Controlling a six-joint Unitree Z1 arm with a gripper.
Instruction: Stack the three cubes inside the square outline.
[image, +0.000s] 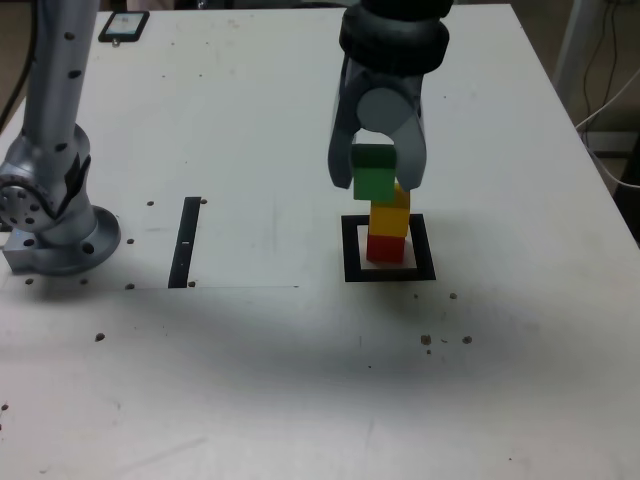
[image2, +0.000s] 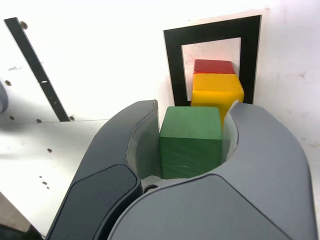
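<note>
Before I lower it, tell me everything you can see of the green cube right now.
The green cube is a small, solid-coloured block with plain matte faces and crisp edges, unmarked. It is upright and held off the table between the jaws of the tool, which are shut on its sides. In the exterior view it hangs higher than the yellow cube, offset toward the view's left, not yet centred over it. Whether the two touch I cannot tell.
</note>
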